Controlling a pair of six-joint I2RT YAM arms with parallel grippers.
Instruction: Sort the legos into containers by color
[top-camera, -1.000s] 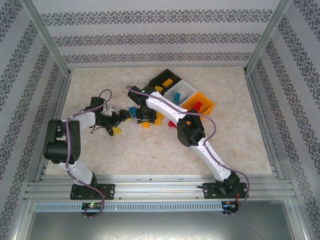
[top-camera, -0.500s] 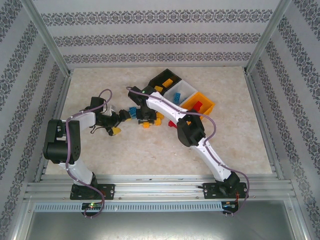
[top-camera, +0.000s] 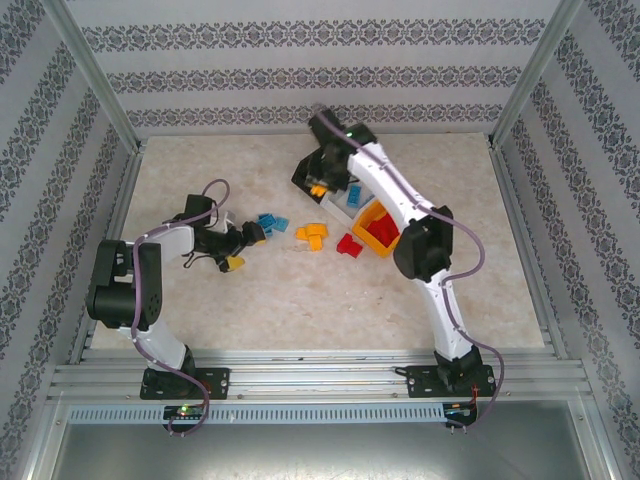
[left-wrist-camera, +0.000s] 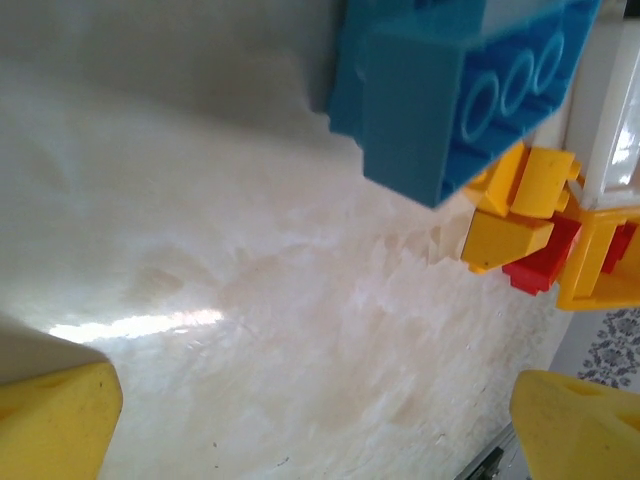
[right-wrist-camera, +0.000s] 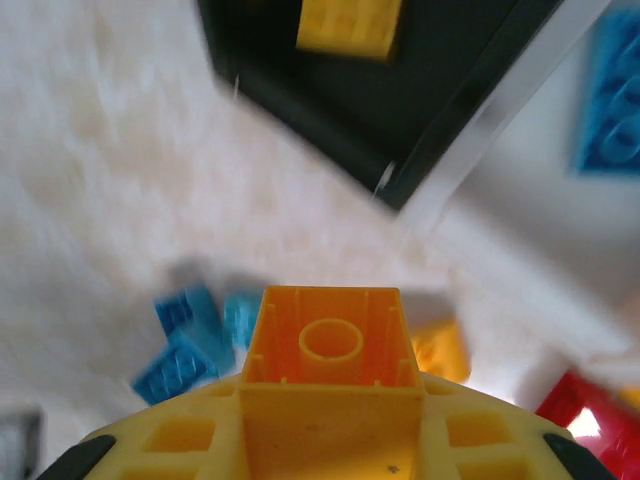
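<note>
My right gripper (top-camera: 320, 186) hangs over the black bin (right-wrist-camera: 420, 90) at the back, shut on an orange-yellow lego (right-wrist-camera: 330, 340) seen from its hollow underside. Two yellow legos lie in that bin. The white-grey bin (top-camera: 350, 197) holds a blue lego (right-wrist-camera: 610, 100). Red legos lie in the orange-yellow bin (top-camera: 362, 238). My left gripper (top-camera: 245, 247) rests low on the table, open and empty, yellow fingertips (left-wrist-camera: 50, 420) wide apart. Just beyond it lie blue legos (top-camera: 268, 222), then orange-yellow legos (top-camera: 312, 234) and a red lego (top-camera: 348, 245).
The right arm (top-camera: 400, 205) stretches across the row of bins and hides much of them. Aluminium frame rails (top-camera: 300, 365) border the pale table on all sides. Open table lies in front of the loose legos.
The right arm has swung from the loose pile at the table's middle up to the back over the black bin, carrying an orange-yellow lego. The left arm has barely moved.
</note>
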